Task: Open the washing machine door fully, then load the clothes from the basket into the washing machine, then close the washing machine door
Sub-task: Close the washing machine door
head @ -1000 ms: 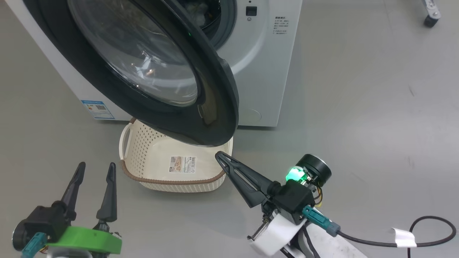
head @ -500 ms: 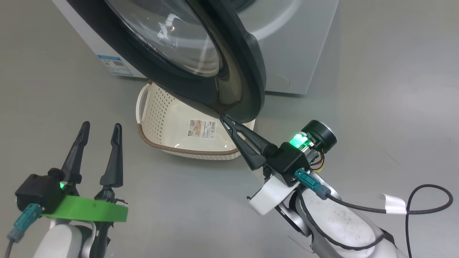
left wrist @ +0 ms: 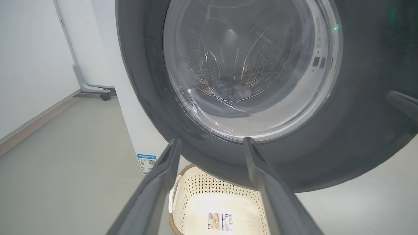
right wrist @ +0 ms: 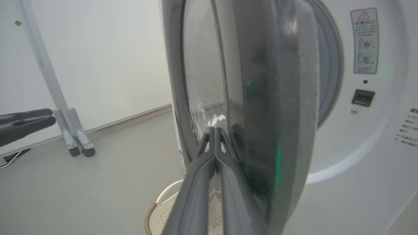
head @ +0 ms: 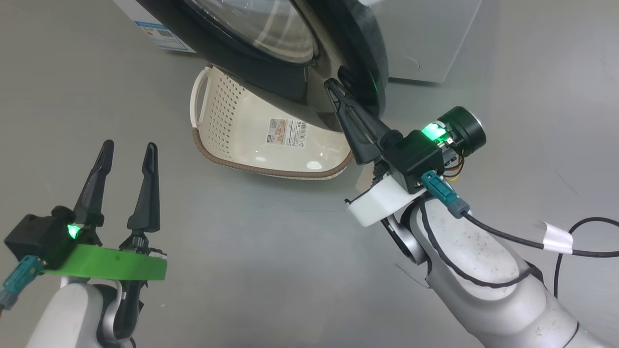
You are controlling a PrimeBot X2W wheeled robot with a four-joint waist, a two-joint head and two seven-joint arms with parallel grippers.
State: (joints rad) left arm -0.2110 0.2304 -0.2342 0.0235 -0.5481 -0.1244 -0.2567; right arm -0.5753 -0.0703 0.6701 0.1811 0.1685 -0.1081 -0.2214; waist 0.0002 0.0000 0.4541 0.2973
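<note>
Black-rimmed door at twelve o'clock has your right gripper just beside it, fingers pinched shut on nothing, probably a blunt tip for pushing it closed. Your left gripper hangs at seven o'clock, spread and empty. The basket is bare; the clothes lie inside the drum.

The washing machine door, a glossy black rim around a bulging clear glass bowl, stands swung out from the front of the white washing machine. The cream perforated basket with its brown rim sits upright on the floor just before the machine, partly under the door, its label sticker showing inside. Through the glass the clothes appear as a blurred bluish heap low in the drum.
</note>
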